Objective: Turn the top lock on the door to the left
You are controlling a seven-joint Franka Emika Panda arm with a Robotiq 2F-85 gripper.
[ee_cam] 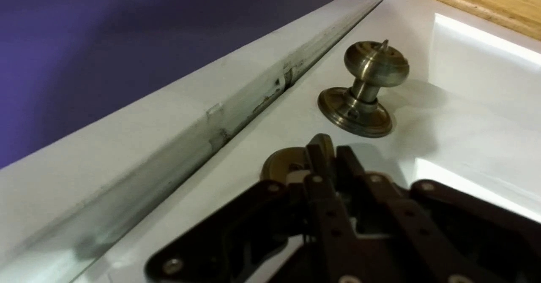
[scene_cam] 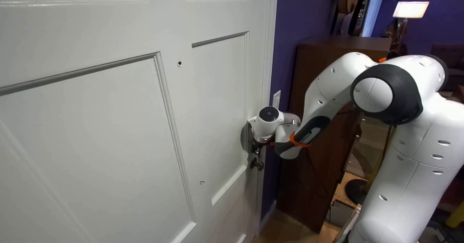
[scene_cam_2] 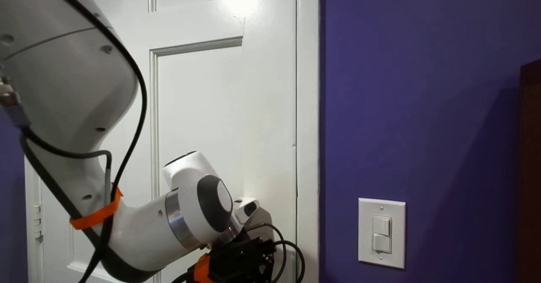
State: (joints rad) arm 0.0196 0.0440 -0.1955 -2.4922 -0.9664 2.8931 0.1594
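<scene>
The white panelled door (scene_cam: 108,134) fills much of an exterior view and stands behind the arm in an exterior view (scene_cam_2: 198,105). The top lock (ee_cam: 275,164), a round brass plate with a flat thumb-turn, shows in the wrist view, partly covered by the fingers. My gripper (ee_cam: 329,148) has its dark fingers close together, with the thumb-turn between them. They look shut on it; a thin slit shows by the right finger. In an exterior view the gripper (scene_cam: 257,151) is small and dark at the door's edge. In an exterior view its body (scene_cam_2: 241,259) hides the lock.
A brass doorknob (ee_cam: 376,65) sits just below the lock. The white door frame (ee_cam: 160,135) runs close beside the lock. A light switch (scene_cam_2: 381,234) is on the purple wall (scene_cam_2: 431,105). A dark brown cabinet (scene_cam: 308,185) stands beside the arm.
</scene>
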